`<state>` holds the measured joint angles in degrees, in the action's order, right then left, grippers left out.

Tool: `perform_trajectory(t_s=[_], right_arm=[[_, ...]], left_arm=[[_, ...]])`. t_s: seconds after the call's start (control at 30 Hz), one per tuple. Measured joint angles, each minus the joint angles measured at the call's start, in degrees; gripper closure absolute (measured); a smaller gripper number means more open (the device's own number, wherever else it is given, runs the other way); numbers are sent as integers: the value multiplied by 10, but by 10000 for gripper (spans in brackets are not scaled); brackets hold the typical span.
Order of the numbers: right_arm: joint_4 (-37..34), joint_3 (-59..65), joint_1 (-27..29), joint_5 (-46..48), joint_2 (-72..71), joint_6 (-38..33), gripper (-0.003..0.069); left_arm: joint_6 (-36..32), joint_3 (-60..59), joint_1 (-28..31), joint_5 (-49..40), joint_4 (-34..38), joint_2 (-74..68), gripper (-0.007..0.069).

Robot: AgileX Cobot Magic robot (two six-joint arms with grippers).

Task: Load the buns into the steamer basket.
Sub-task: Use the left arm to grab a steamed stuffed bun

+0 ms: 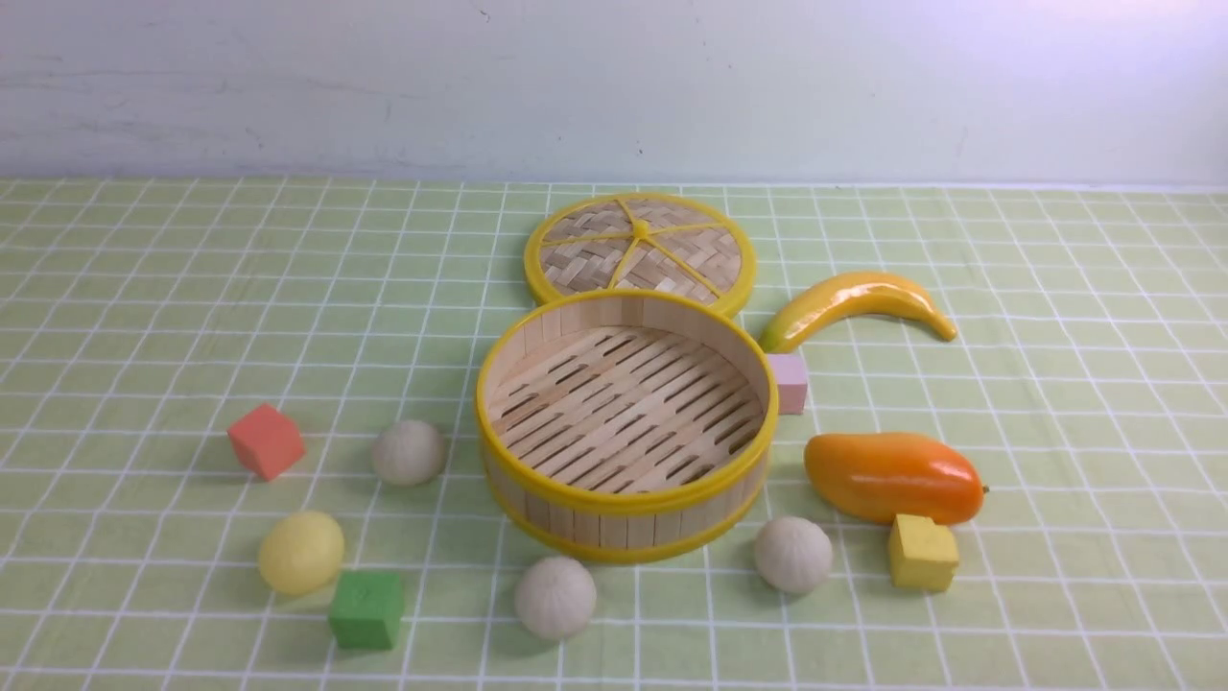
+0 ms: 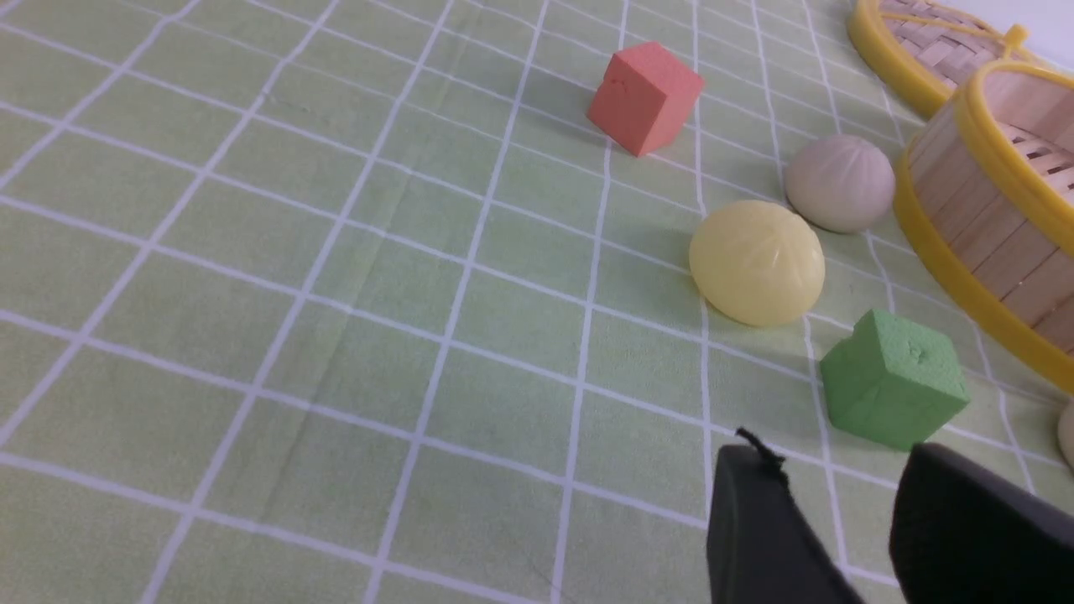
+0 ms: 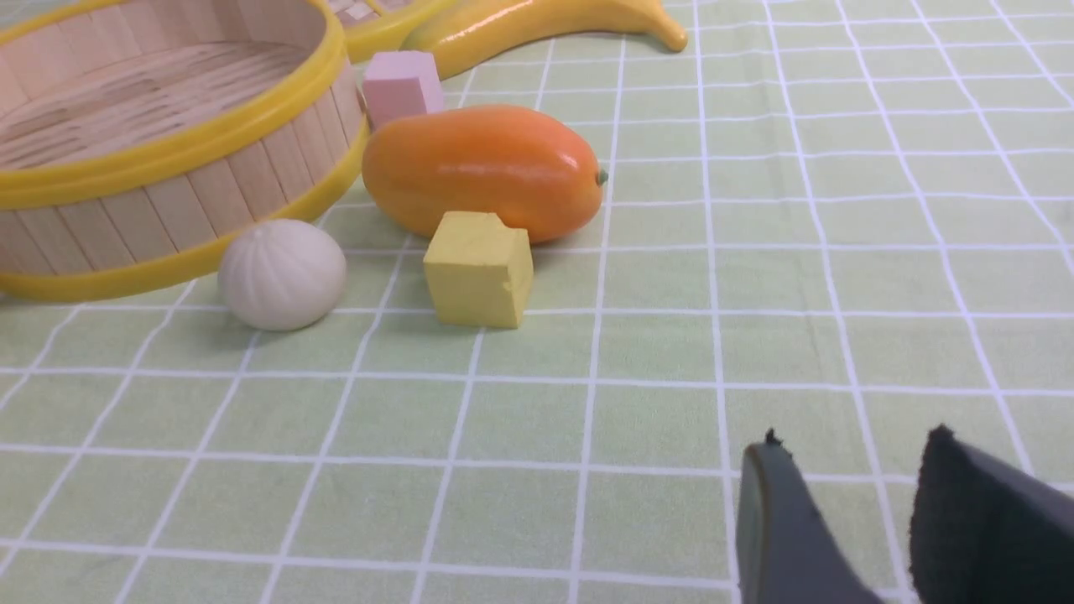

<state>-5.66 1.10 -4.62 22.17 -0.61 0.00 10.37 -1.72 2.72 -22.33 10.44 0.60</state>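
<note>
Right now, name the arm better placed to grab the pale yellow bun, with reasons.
Left. The pale yellow bun lies left of the steamer basket, ahead of the open, empty left gripper; the right gripper looks at the basket's other side.

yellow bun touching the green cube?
Apart. The left wrist view shows a strip of tablecloth between the yellow bun and the green cube; their outlines never meet.
</note>
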Motion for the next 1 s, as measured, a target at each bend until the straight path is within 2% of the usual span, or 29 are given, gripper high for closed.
perform_trajectory(t_s=[0.37, 0.43, 0.5, 0.53, 0.57, 0.6, 0.63, 0.73, 0.83, 1.0], right_arm=[[0, 0, 0, 0, 0, 0, 420], [0, 0, 0, 0, 0, 0, 420], [0, 0, 0, 0, 0, 0, 420], [0, 0, 0, 0, 0, 0, 420], [0, 0, 0, 0, 0, 0, 420], [0, 0, 0, 0, 0, 0, 420], [0, 0, 0, 0, 0, 0, 420], [0, 0, 0, 0, 0, 0, 420], [0, 0, 0, 0, 0, 0, 420], [0, 0, 0, 0, 0, 0, 420]], left_arm=[[5, 0, 0, 13, 13, 0, 386], [26, 0, 0, 33, 55, 0, 386], [68, 0, 0, 69, 141, 0, 386], [78, 0, 0, 76, 160, 0, 386], [110, 0, 0, 107, 234, 0, 386], [113, 0, 0, 111, 242, 0, 386], [128, 0, 0, 147, 301, 0, 386], [129, 0, 0, 190, 334, 0, 390], [127, 44, -5, 162, 345, 0, 408], [44, 208, -14, 4, 305, -40, 470]])
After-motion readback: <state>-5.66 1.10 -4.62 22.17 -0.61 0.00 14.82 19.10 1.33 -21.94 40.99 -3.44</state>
